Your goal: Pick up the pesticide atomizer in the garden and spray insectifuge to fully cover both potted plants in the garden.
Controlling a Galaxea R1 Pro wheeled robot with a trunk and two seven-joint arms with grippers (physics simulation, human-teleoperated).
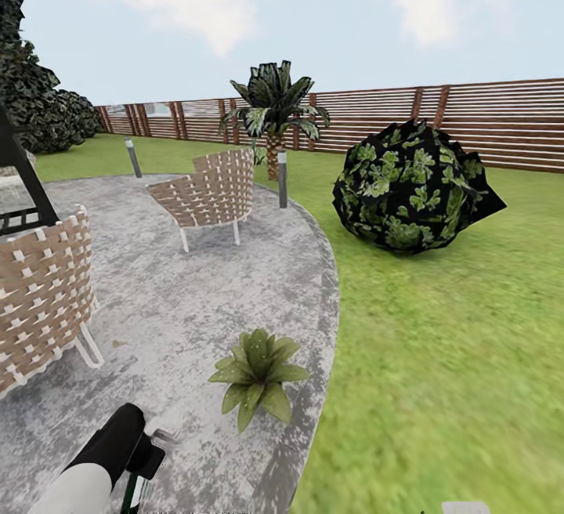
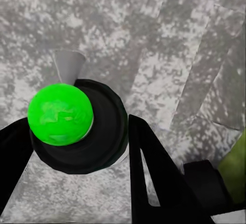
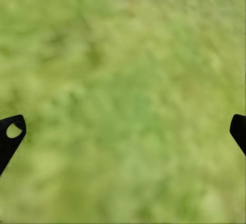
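Already the left gripper [image 2: 77,131] is clamped on the dark atomizer bottle with its whitish spray head [image 2: 69,65]; the right gripper [image 3: 123,131] hangs spread wide over grass. Next, I judge, aim its nozzle at the low green-leaved potted plant [image 1: 257,377] just right of it.

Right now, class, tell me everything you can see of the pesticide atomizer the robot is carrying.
The pesticide atomizer sits in the left tool, whose black fingers flank it. The left wrist view looks down on its dark rounded body, a bright green cap and a pale grey nozzle cone, above the mottled grey patio. In the head view its whitish spray head points towards the nearby potted plant.
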